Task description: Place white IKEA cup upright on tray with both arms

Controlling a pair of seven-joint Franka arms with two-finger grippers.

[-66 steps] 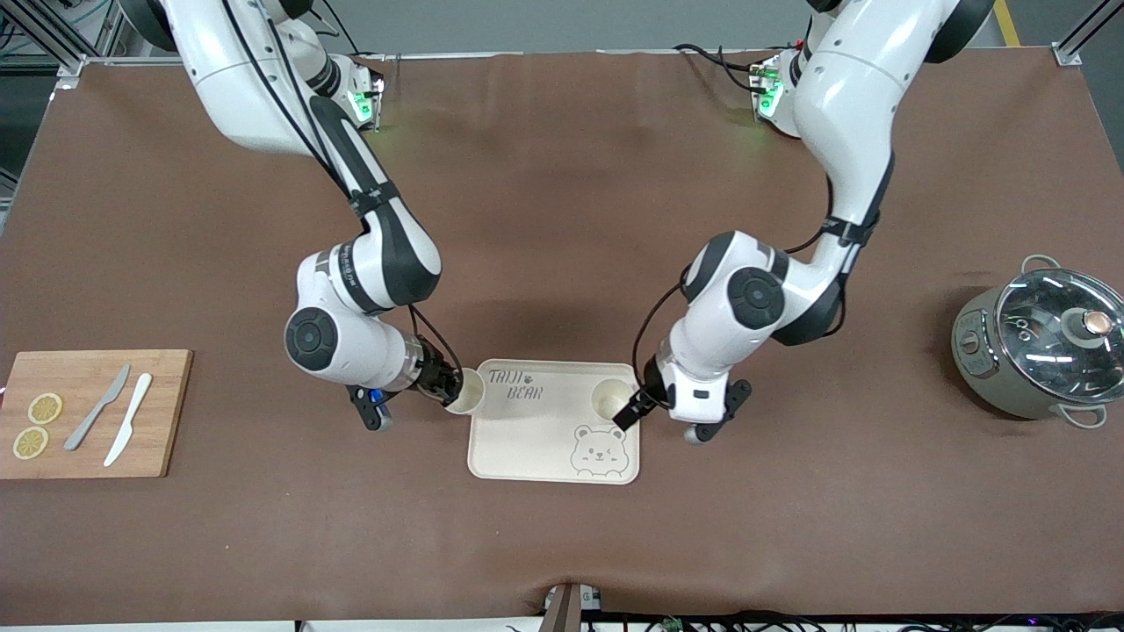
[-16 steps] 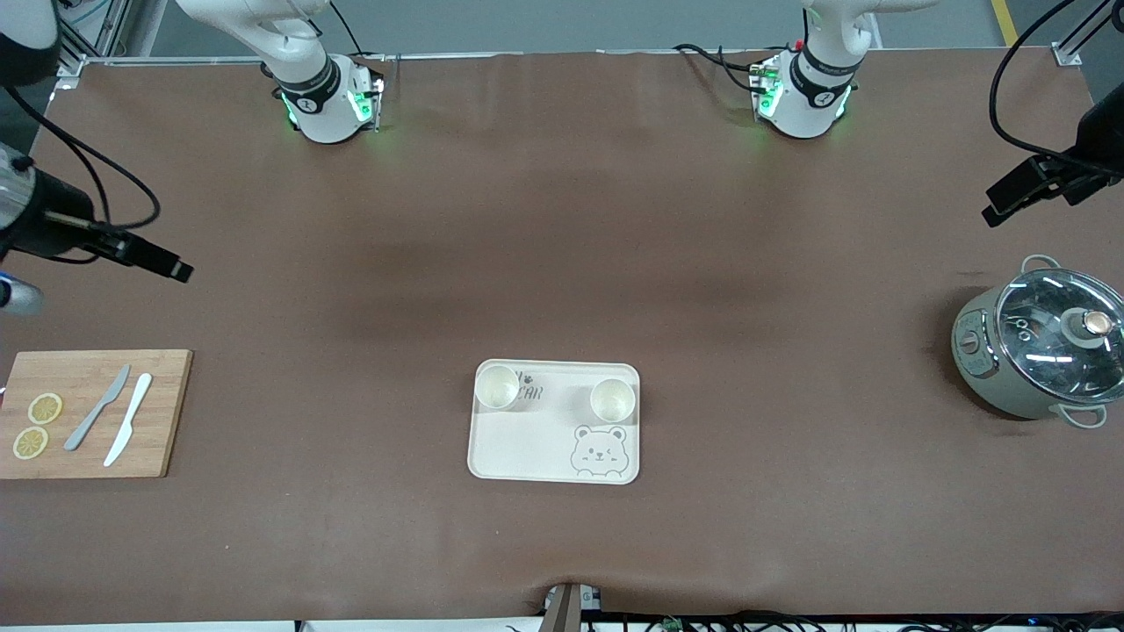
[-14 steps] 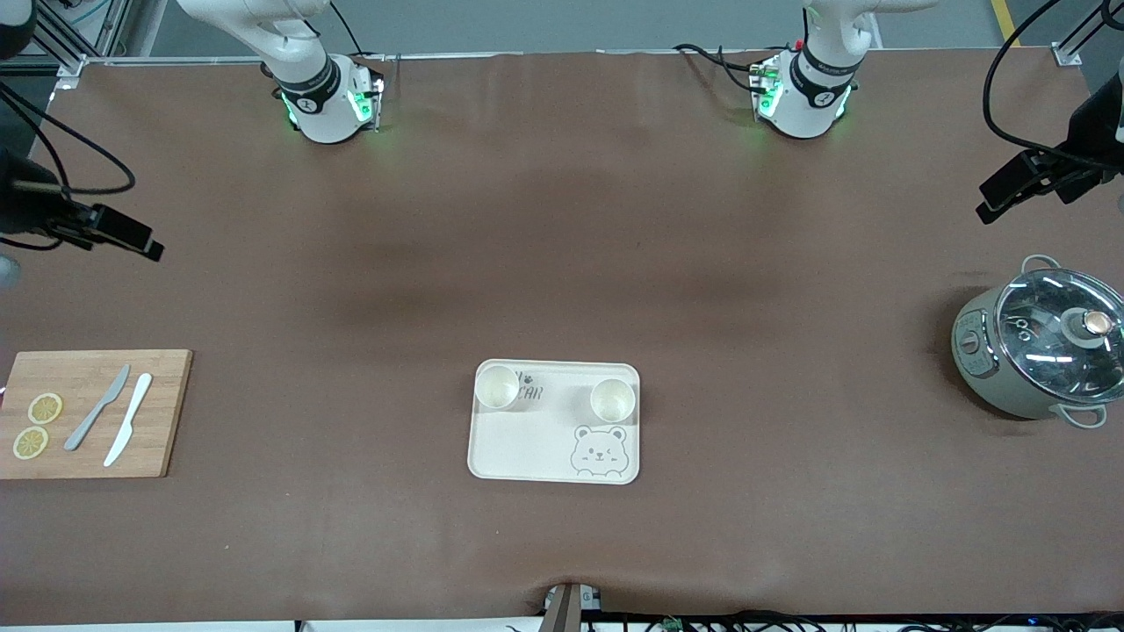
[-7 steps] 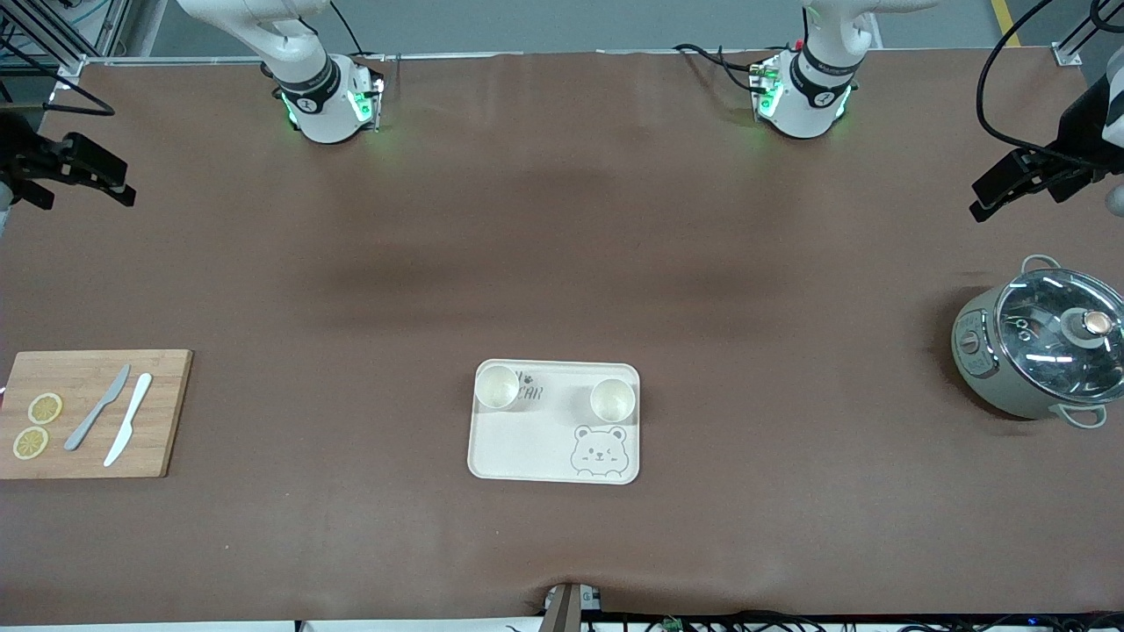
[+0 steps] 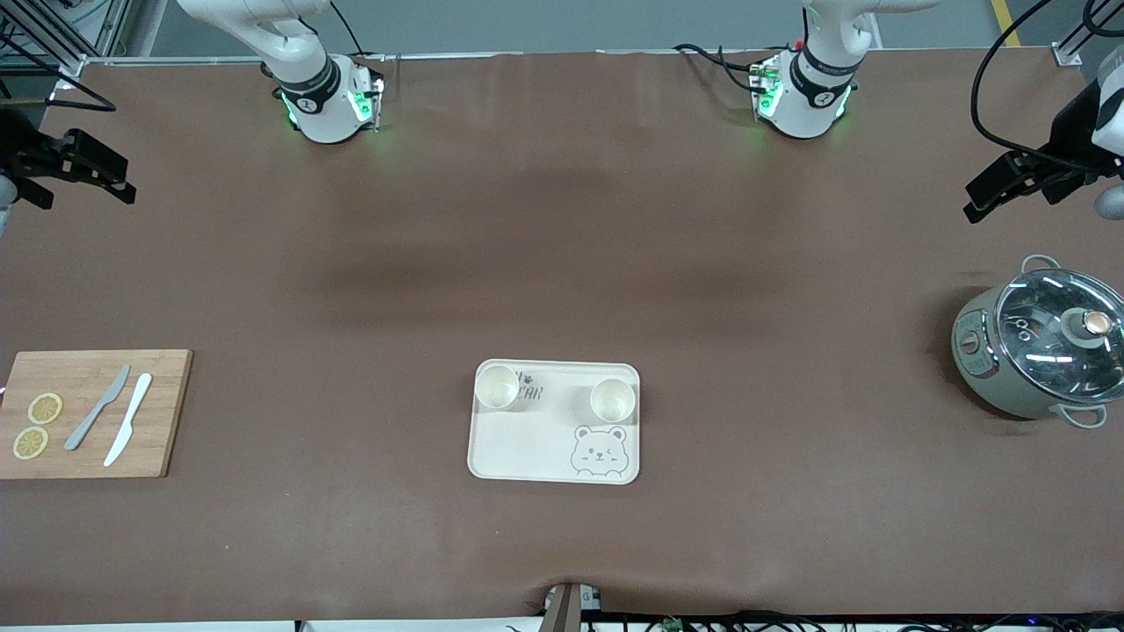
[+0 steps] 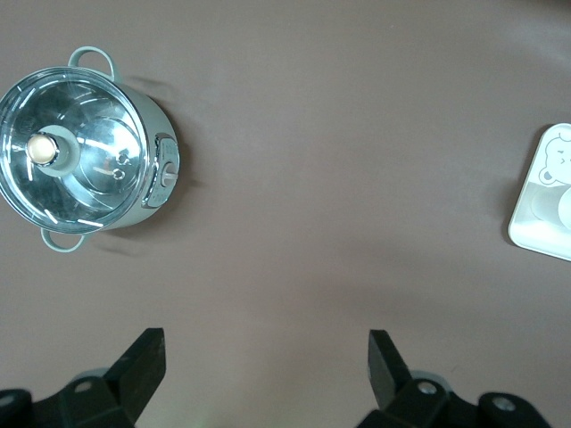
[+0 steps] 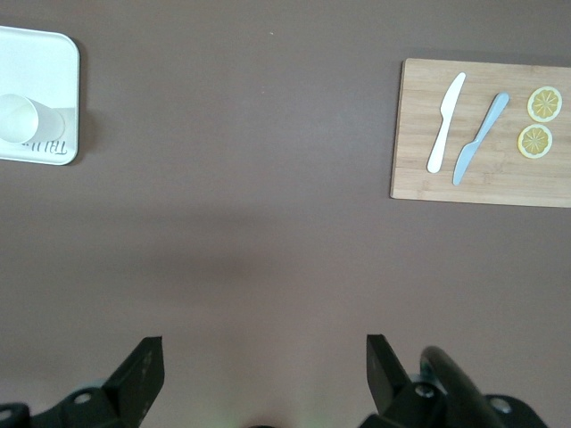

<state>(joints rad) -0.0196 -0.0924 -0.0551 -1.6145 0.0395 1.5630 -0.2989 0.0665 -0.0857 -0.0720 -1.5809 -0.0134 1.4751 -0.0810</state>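
Observation:
The cream tray with a bear face lies near the table's front middle. Two white cups stand upright on its farther half: one over the lettering toward the right arm's end, one toward the left arm's end. My right gripper is open and empty, high over the table's right-arm end. My left gripper is open and empty, high over the left-arm end near the pot. The right wrist view shows its open gripper, the tray and a cup. The left wrist view shows its open gripper and the tray's edge.
A wooden cutting board with two knives and lemon slices lies at the right arm's end; it also shows in the right wrist view. A grey pot with a glass lid stands at the left arm's end, also in the left wrist view.
Both arms have pulled away from the tray to the table's ends, leaving both cups standing on it. In the last second both grippers barely shifted.

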